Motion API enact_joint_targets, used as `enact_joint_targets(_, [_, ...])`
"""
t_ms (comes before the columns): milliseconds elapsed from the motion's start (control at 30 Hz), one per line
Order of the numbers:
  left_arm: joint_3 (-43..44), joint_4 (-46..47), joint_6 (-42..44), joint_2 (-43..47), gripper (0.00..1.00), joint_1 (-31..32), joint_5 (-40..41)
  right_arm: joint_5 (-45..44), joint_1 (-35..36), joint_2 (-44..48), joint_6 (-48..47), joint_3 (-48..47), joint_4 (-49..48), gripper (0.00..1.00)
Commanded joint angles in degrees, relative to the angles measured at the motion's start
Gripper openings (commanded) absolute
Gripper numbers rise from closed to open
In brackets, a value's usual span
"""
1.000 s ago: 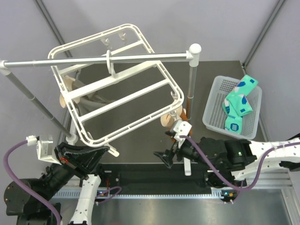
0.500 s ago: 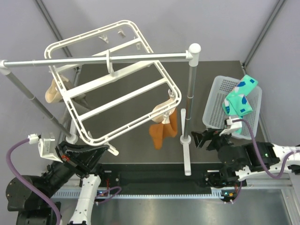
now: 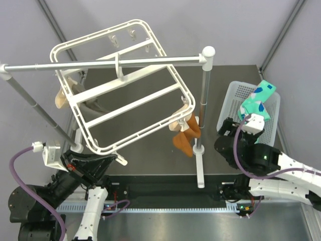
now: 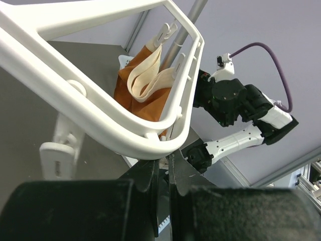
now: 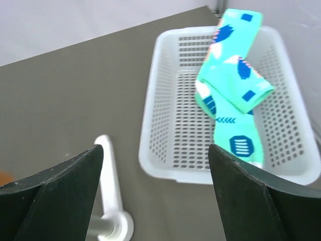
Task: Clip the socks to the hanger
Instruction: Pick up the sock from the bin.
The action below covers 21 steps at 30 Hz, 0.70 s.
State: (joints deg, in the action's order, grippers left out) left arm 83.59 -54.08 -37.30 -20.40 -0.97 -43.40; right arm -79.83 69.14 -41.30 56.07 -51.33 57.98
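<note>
Teal socks (image 5: 233, 85) lie in the white basket (image 5: 165, 168) at the table's (image 3: 145, 153) right edge, with bare table between it and the rail post (image 3: 203, 100). The right end effector (image 5: 155, 150) hangs released near the basket. The left end effector (image 4: 161, 160) is clenched just under the hanger's (image 4: 90, 105) near corner. Grey walls stand close around.

Socks (image 3: 257, 100) in basket (image 3: 230, 100) at table's (image 3: 225, 75) R side; hanger (image 3: 130, 106) on rail (image 3: 75, 64), L of basket.

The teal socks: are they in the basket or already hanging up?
In the basket. The teal socks lie inside the white perforated basket, one end draped over its far rim.
</note>
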Motion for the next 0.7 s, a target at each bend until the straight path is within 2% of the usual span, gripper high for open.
enact_joint_targets(0, [-0.8, 0.38, 1.26, -1.83, 0.0, 0.09, 1.12, 1.58, -7.51, -0.54, -13.05, 0.79, -13.81, 0.84])
enact_joint_targets(33, [-0.89, 0.38, 1.26, -1.75, 0.0, 0.01, 1.03, 3.96, -13.62, -0.02, -21.88, 1.84, -18.29, 0.84])
enact_joint_targets(67, [-0.8, 0.38, 1.26, -1.74, 0.0, 0.01, 1.12, 6.68, -16.64, 0.95, -25.1, 3.94, -26.25, 0.85])
enact_joint_targets(100, [-0.54, 0.12, 1.26, -1.83, 0.0, 0.09, 1.21, 11.84, -19.72, 2.0, -29.83, 5.18, -29.55, 0.85])
enact_joint_targets(133, [-0.45, 0.12, 1.35, -1.75, 0.0, 0.09, 1.3, 14.59, -25.32, 4.62, -31.97, 6.49, -33.42, 0.84])
enact_joint_targets(200, [-0.1, -0.49, 1.44, -1.66, 0.0, 0.01, 1.56, 21.43, -30.62, 6.4, -34.01, 9.31, -39.24, 0.85])
enact_joint_targets(233, [-0.1, -0.58, 1.53, -1.66, 0.0, 0.09, 1.56, 23.47, -35.78, 6.93, -34.1, 9.84, -39.95, 0.84])
enact_joint_targets(300, [-0.09, -0.67, 1.62, -1.66, 0.0, 0.01, 1.65, 28.99, -40.91, 6.06, -34.1, 10.11, -40.83, 0.85])
enact_joint_targets(333, [-0.18, -0.67, 1.7, -1.66, 0.0, 0.01, 1.65, 31.12, -45.98, 4.49, -34.36, 10.02, -41.45, 0.85])
enact_joint_targets(433, [-0.97, -0.5, 1.62, -1.4, 0.0, 0.01, 1.65, 39.12, -55.12, 0.45, -34.63, 10.02, -44.51, 0.85])
enact_joint_targets(533, [-1.94, 0.03, 1.0, -1.13, 0.0, 0.01, 1.47, 47.82, -62.87, -3.85, -34.89, 11.86, -52.66, 0.85])
enact_joint_targets(667, [-1.94, 0.21, 0.65, -1.13, 0.0, 0.01, 1.47, 57.67, -72.21, -11.24, -28.58, 9.86, -54.63, 0.85])
